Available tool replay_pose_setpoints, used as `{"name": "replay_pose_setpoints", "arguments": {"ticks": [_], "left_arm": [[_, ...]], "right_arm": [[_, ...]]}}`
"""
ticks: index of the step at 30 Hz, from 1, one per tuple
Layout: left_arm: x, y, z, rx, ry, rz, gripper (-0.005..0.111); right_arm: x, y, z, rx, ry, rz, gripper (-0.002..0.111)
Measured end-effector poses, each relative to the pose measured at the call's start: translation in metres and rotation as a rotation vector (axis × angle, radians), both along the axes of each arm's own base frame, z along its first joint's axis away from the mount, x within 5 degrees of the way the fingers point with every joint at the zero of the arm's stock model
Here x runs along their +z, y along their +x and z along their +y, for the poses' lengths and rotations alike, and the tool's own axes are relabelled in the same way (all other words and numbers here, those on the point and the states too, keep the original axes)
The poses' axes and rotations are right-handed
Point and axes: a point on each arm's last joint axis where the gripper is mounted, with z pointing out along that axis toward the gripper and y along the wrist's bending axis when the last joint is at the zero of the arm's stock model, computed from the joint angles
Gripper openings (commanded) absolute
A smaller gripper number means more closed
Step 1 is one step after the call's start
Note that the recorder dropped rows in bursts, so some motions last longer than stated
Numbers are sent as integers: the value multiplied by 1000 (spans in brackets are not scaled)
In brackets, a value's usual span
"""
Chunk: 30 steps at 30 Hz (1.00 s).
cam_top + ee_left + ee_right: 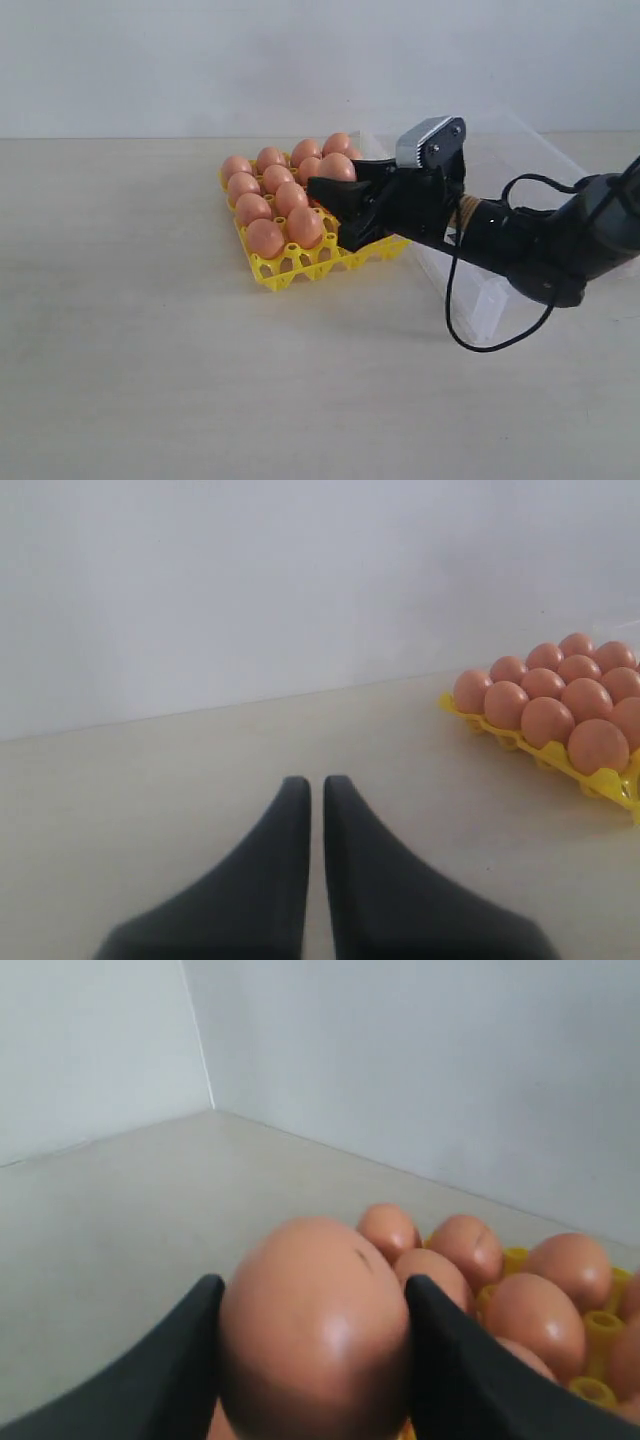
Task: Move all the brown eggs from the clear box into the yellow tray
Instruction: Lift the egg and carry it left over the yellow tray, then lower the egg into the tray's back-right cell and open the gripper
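Observation:
My right gripper [312,1282] is shut on one brown egg [315,1330], which fills the gap between its two black fingers. In the exterior view this gripper [332,212] hangs over the right side of the yellow tray [290,272]. Several brown eggs [265,238] sit in the tray's cups, and they show again in the right wrist view [530,1320]. The clear box [520,160] lies behind the right arm, and I see no egg in the parts that show. My left gripper [316,780] is shut on nothing, high over bare table, well away from the tray [600,780].
The pale table [150,350] stretches to the left and front of the tray. A black cable [480,345] loops down from the right arm near the box's front wall. A white wall stands at the back.

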Motion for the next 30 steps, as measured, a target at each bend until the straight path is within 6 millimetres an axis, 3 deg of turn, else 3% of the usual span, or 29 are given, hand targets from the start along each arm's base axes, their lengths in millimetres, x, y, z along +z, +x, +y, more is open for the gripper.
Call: {"name": "replay_pose_setpoints", "arguments": {"ticks": [3, 10, 30], "left_arm": [[0, 0, 0, 0, 0, 0, 4], [0, 0, 0, 0, 0, 0, 4], [0, 0, 0, 0, 0, 0, 4]], "right_arm": [[-3, 6, 11, 6, 13, -2, 0], [-31, 23, 12, -56, -5, 91, 0], [-39, 27, 11, -82, -141, 152, 0]]}}
